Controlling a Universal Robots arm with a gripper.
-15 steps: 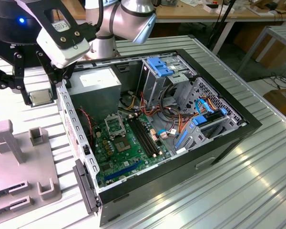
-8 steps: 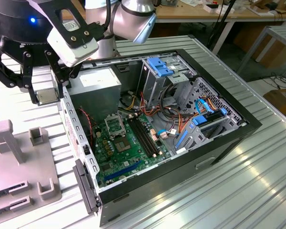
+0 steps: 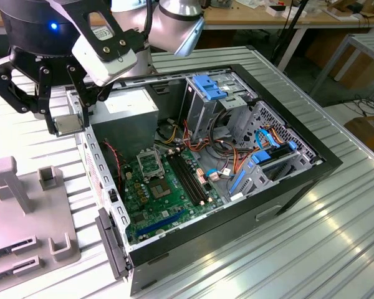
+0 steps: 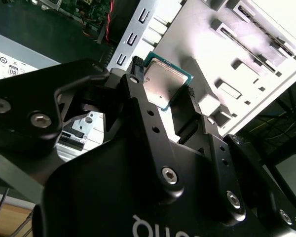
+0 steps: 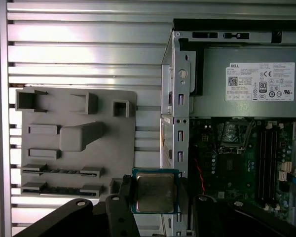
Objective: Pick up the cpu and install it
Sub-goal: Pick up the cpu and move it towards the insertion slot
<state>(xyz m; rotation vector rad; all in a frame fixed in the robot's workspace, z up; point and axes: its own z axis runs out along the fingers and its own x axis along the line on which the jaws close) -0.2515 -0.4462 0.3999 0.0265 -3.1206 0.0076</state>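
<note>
Two fingers [image 5: 126, 192] of the hand [image 5: 155, 195] clamp the cpu [image 3: 67, 124] by opposite edges, upper left in the exterior view, held in open air beside the computer case [image 3: 90, 149] rim, above the worktop [image 3: 336, 237].

The hand [image 5: 156, 198] clamps the cpu [image 5: 155, 190] over the computer case's side wall [image 5: 178, 123].

Open black metal PC case [image 3: 287, 187] on ribbed silver metal table [image 3: 336, 243]. Grey plastic fixture tray [image 3: 25, 230] on table at exterior view's left of case. Green motherboard [image 3: 168, 193] on case floor; grey box PSU [image 3: 128, 115] behind it. Black gripper [image 3: 67, 123] w/ small square silver cpu [image 5: 155, 191] clamped, above case wall next to tray.
</note>
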